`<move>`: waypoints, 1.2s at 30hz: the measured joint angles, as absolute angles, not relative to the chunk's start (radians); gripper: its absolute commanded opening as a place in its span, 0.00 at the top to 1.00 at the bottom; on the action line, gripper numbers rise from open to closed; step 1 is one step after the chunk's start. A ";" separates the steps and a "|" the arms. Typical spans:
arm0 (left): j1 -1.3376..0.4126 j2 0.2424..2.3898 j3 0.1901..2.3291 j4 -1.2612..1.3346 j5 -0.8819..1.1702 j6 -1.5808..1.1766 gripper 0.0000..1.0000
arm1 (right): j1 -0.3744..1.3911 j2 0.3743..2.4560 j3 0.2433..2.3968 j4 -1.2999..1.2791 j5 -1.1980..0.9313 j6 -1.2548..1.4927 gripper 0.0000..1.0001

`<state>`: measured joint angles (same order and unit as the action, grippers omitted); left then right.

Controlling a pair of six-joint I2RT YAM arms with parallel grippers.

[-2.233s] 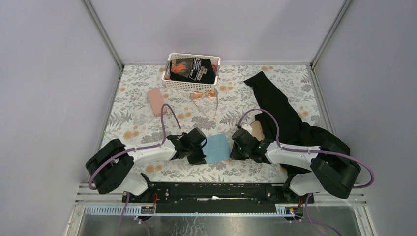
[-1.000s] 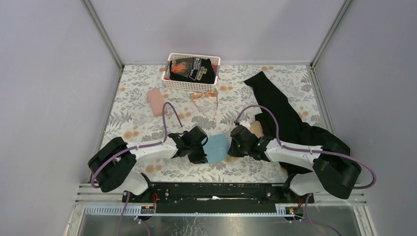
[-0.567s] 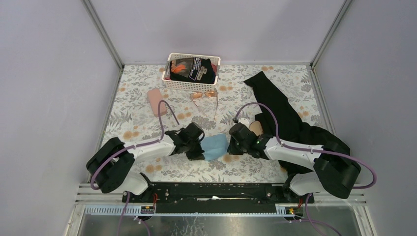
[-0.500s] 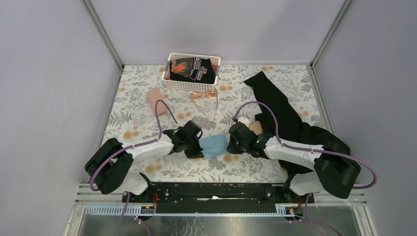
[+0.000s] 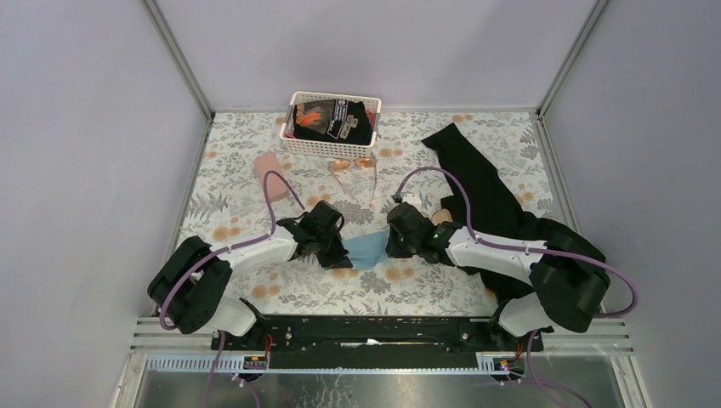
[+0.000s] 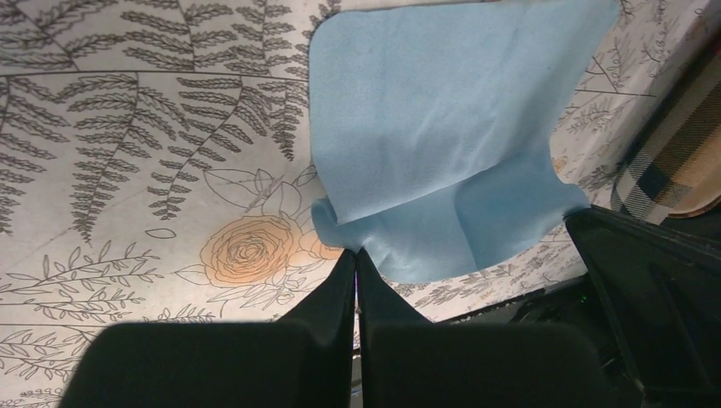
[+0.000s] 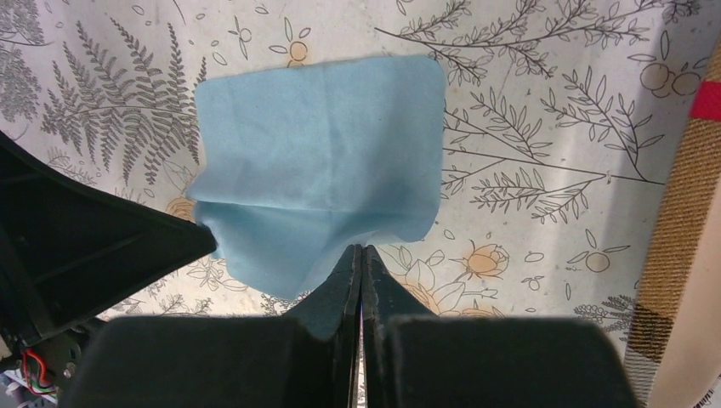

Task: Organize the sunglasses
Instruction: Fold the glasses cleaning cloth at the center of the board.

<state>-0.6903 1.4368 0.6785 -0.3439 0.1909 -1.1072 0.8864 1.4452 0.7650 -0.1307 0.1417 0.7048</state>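
Left arm (image 5: 255,252) and right arm (image 5: 493,252) were built of white links and black joints; purple cables (image 5: 276,183) and black fingers (image 6: 327,297) were fitted.

Enclosure: three plain pale lilac-grey walls (image 5: 366,42), joined by slanted aluminium corner posts (image 5: 177,59). Worktop (image 5: 229,195): white covering printed with grey ferns and orange roses. Near edge: black rail (image 5: 366,330), bare metal panel (image 5: 383,387) below. Light: even, soft.

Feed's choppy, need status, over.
Shut on blue cloth: left gripper, right gripper. Untouched by basket: orange-tinted sunglasses. Cloth ties up both arms.
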 measured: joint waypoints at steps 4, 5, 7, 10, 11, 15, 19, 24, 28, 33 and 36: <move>-0.686 1.437 0.683 -0.344 0.226 -1.104 1.00 | 0.883 1.447 0.773 -0.130 0.141 0.701 1.00; -0.686 1.436 0.682 -0.344 0.235 -1.104 1.00 | 0.883 1.446 0.773 -0.131 0.140 0.701 1.00; -0.687 1.433 0.677 -0.344 0.256 -1.104 1.00 | 0.883 1.446 0.773 -0.130 0.136 0.702 1.00; -0.695 1.424 0.667 -0.345 0.271 -1.107 1.00 | 0.883 1.436 0.758 -0.123 0.124 0.707 1.00; -0.701 1.421 0.665 -0.346 0.274 -1.108 1.00 | 0.883 1.430 0.749 -0.122 0.118 0.710 1.00; -0.723 1.413 0.660 -0.344 0.282 -1.117 1.00 | 0.883 1.408 0.718 -0.123 0.110 0.721 1.00; -0.735 1.412 0.654 -0.343 0.287 -1.129 1.00 | 0.883 1.390 0.707 -0.122 0.104 0.731 1.00; -0.740 1.397 0.636 -0.338 0.294 -1.146 1.00 | 0.883 1.365 0.696 -0.123 0.104 0.735 1.00; -0.740 1.383 0.620 -0.320 0.306 -1.161 1.00 | 0.883 1.345 0.690 -0.123 0.104 0.738 1.00; -0.745 1.380 0.598 -0.305 0.314 -1.172 1.00 | 0.883 1.320 0.681 -0.124 0.104 0.741 1.00; -0.746 1.380 0.598 -0.302 0.316 -1.172 1.00 | 0.883 1.317 0.681 -0.127 0.104 0.741 1.00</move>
